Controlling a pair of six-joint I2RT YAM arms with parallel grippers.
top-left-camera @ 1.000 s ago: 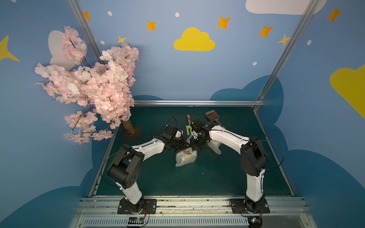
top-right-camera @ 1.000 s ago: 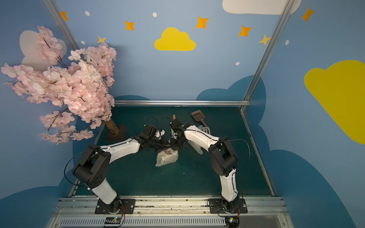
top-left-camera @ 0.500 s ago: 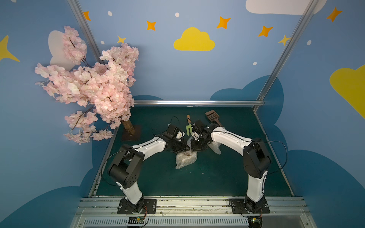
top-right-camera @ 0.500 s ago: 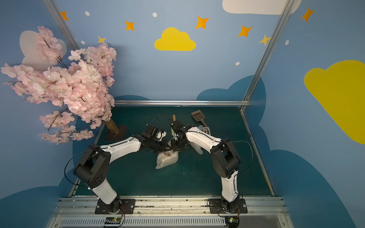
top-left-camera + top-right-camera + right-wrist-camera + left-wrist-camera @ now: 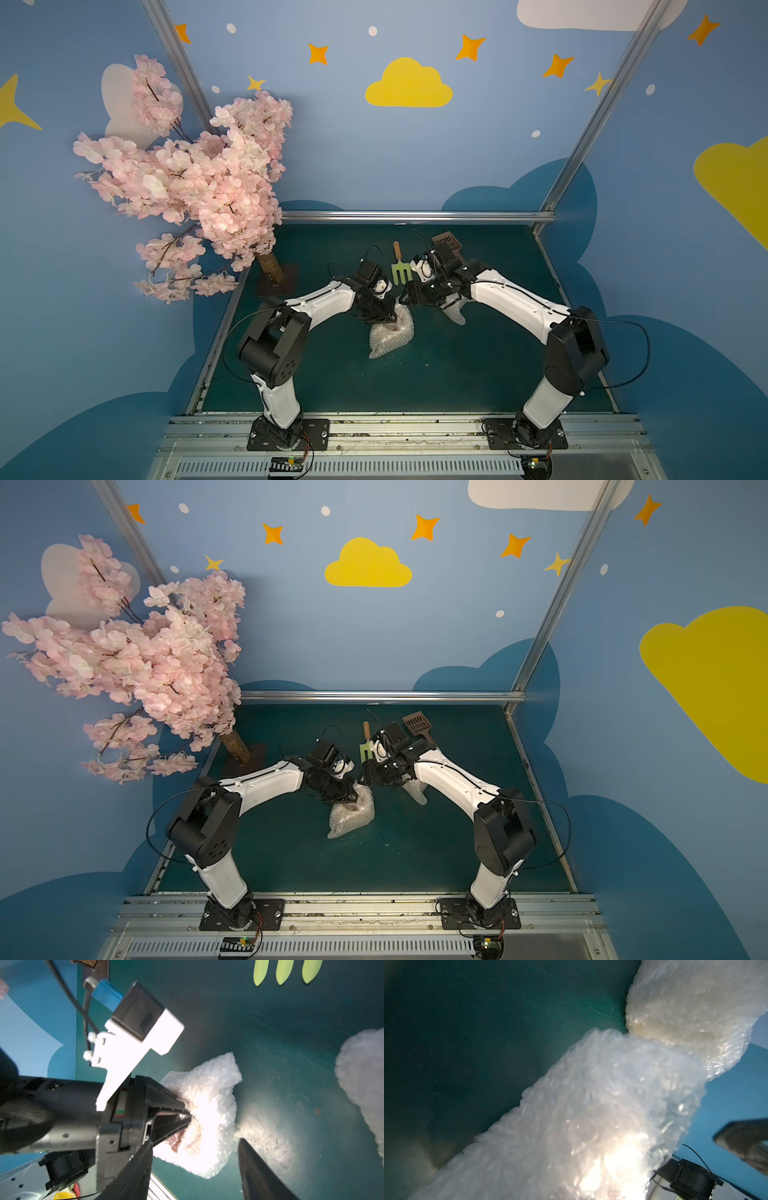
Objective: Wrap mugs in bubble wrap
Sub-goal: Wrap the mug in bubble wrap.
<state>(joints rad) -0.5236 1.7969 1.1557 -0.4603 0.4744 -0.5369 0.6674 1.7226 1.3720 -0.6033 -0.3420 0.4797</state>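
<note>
A bundle of bubble wrap (image 5: 392,336) (image 5: 353,816) lies mid-table. In the right wrist view this bundle (image 5: 209,1105) lets a mug's red inside (image 5: 176,1144) show through. My left gripper (image 5: 384,320) (image 5: 188,1114) is shut on the bundle's gathered top. My right gripper (image 5: 405,300) (image 5: 195,1141) stands open just beside that top, its fingers (image 5: 255,1167) apart on either side of the wrap's edge. The left wrist view is about half filled by the wrap (image 5: 591,1115), which hides the jaws. A second wrapped bundle (image 5: 455,313) (image 5: 691,1012) lies under the right arm.
A green hand fork (image 5: 401,272) and a brown scoop (image 5: 446,241) lie behind the grippers. A pink blossom tree (image 5: 199,187) stands at the back left on its trunk (image 5: 270,268). A metal rail (image 5: 415,216) runs along the table's back edge.
My right gripper has opened and let go of the bundle's top. The left gripper keeps its hold and has shifted slightly toward the middle.
</note>
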